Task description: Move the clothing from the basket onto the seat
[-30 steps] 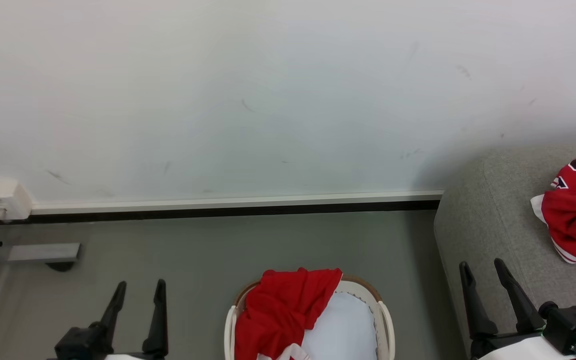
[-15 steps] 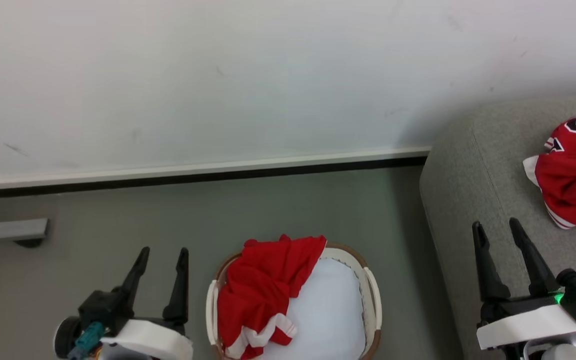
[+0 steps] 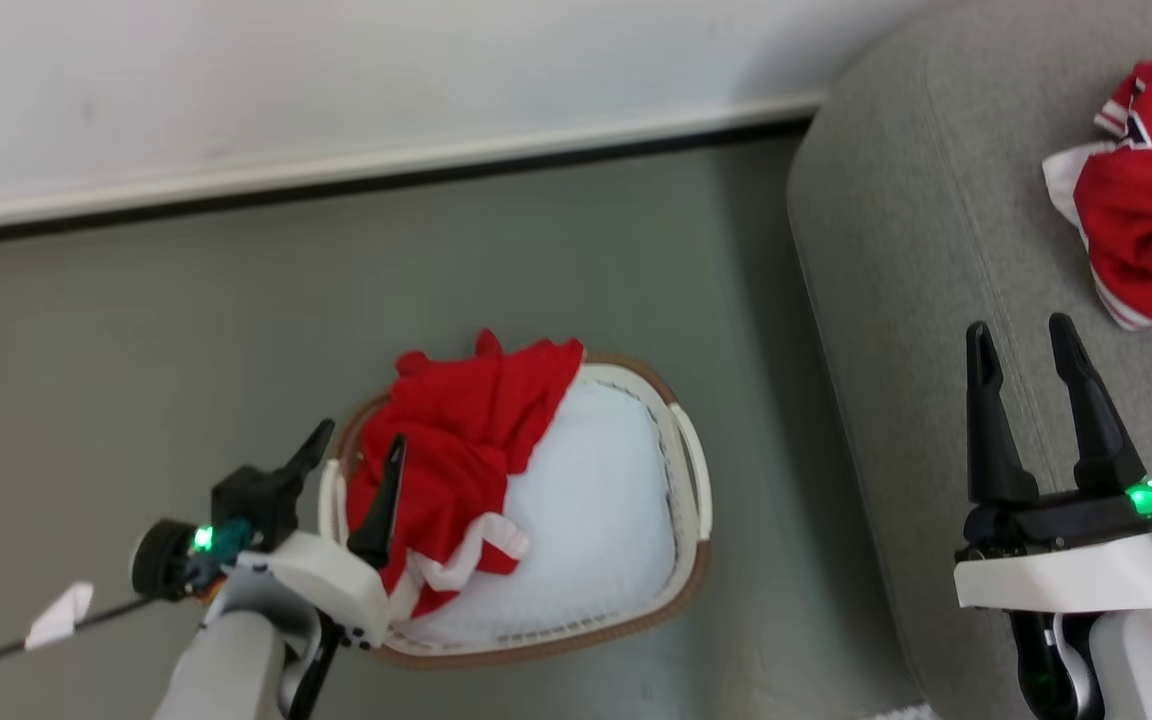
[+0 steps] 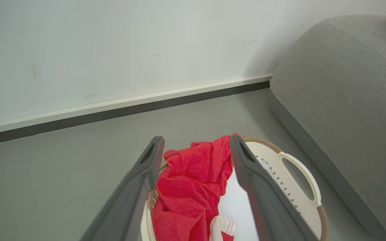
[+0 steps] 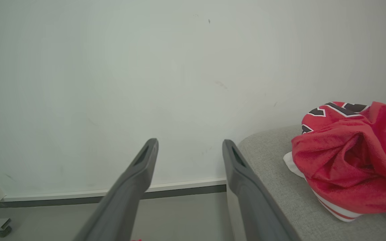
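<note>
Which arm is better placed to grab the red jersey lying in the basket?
Left. The left pincer points, open, at the red jersey in the cream plastic laundry basket; the right pincer is away over the grey fabric sofa.

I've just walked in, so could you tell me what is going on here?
The robot is moving red jerseys from the basket to the sofa. One jersey already lies on the sofa; a second jersey is in the basket, draped over its far rim. Both grippers are open and empty: the left gripper hangs at the basket's left rim, the right gripper over the sofa.
</note>
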Tool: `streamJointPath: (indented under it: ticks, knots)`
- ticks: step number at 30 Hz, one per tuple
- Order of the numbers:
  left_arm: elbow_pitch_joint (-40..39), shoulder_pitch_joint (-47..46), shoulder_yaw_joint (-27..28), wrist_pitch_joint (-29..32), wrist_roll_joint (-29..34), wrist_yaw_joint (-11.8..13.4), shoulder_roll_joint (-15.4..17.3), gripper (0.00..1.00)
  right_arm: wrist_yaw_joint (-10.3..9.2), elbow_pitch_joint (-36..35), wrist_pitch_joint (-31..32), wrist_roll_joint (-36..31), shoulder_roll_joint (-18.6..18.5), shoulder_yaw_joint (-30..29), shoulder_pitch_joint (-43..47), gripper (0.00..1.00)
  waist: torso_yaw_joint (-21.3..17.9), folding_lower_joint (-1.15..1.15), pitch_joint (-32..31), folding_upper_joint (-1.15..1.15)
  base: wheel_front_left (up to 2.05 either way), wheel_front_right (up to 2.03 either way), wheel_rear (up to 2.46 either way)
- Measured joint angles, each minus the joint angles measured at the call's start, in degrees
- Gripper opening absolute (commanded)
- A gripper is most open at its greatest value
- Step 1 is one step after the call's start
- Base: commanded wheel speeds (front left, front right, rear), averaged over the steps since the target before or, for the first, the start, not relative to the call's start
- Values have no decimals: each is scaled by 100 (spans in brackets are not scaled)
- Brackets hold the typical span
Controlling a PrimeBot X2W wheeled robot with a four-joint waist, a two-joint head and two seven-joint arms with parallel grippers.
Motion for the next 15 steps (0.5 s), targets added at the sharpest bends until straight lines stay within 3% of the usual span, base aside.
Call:
streamJointPath:
  ticks: [15]
  knots:
    - [1907,-1509,-1902,621,-275,-24,520,100,0,-898,0,298,153,-342,-351,100,-710,0,1347,0,0,0,0]
